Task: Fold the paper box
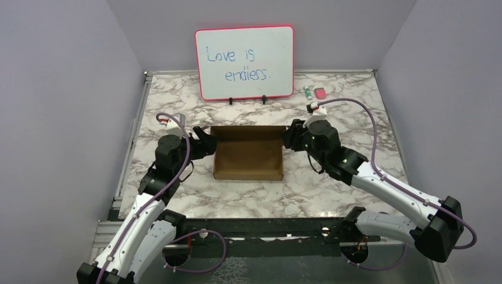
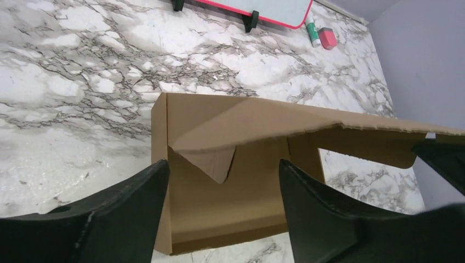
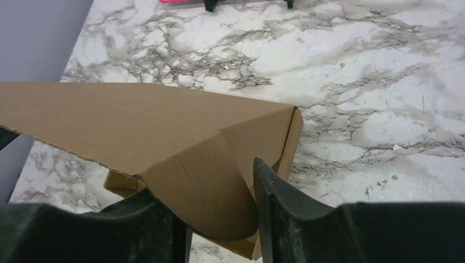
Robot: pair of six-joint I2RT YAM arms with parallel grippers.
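The paper box (image 1: 247,157) is a shallow brown cardboard tray in the middle of the table, with its lid panel raised along the far side. My left gripper (image 1: 204,142) is at the box's far left corner. In the left wrist view it (image 2: 224,170) is open, its jaws wide apart just short of the box's left wall and inner tab (image 2: 211,164). My right gripper (image 1: 290,137) is at the far right corner. In the right wrist view it (image 3: 211,181) is open, and the lid's rounded side flap (image 3: 203,186) hangs between its jaws.
A pink-framed whiteboard (image 1: 244,62) stands at the back of the marble table (image 1: 177,195). A small marker (image 1: 308,92) and a pink eraser (image 1: 320,93) lie to its right. Grey walls close in both sides.
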